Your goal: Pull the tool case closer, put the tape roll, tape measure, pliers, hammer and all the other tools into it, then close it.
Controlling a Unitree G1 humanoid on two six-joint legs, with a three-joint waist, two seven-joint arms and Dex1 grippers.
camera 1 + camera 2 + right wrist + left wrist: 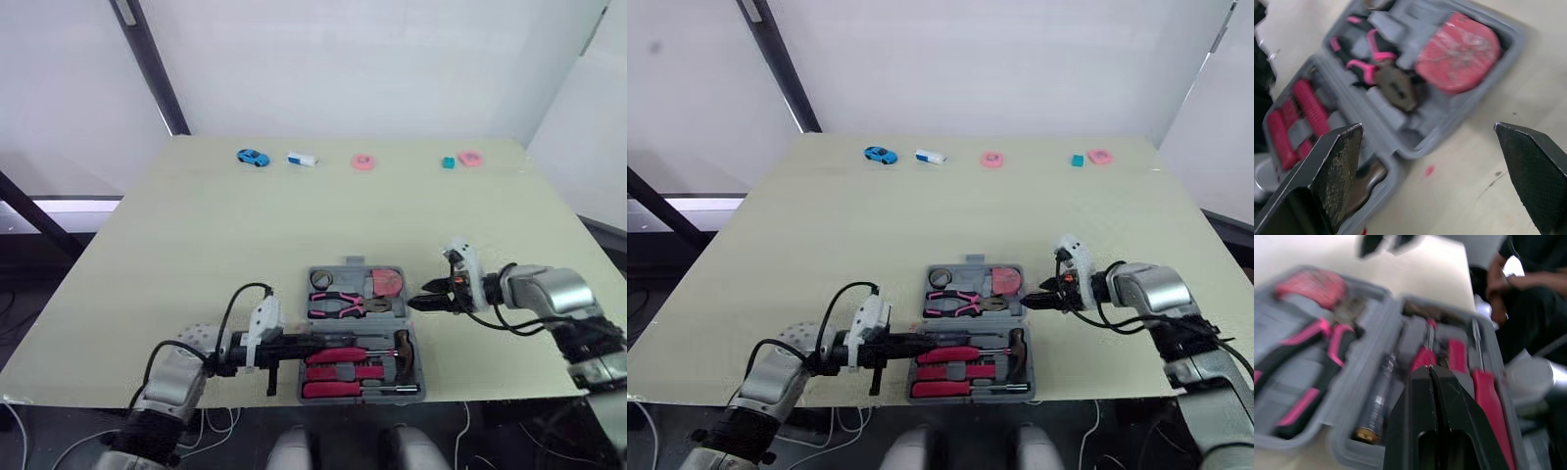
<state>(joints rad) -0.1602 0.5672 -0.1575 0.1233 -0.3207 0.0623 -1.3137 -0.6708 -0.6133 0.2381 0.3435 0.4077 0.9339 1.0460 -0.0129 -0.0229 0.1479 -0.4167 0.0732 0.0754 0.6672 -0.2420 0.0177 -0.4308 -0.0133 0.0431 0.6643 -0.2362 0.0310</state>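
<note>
The open tool case (353, 264) sits at the table's (245, 245) front edge. It holds one pliers (338, 305), one tape measure (388, 282), one tape roll (321, 280), one hammer (402, 348), one pink-handled screwdriver and seemingly one dark screwdriver and a pink bit set. The left gripper (306, 343) is clenched empty over the near half. The right gripper (423, 302), spread wide, hovers beside the case's right side.

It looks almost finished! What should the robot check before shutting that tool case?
1. Tool case near the table's front edge: ok.
2. Pliers, tape measure and tape roll in the far half: ok.
3. Hammer in the near half: ok.
4. Left gripper clear of the case: not ok, it is shut over the near half.
5. Right gripper free: ok, it is open beside the case.
6. Case closed: not ok, it lies open.
</note>
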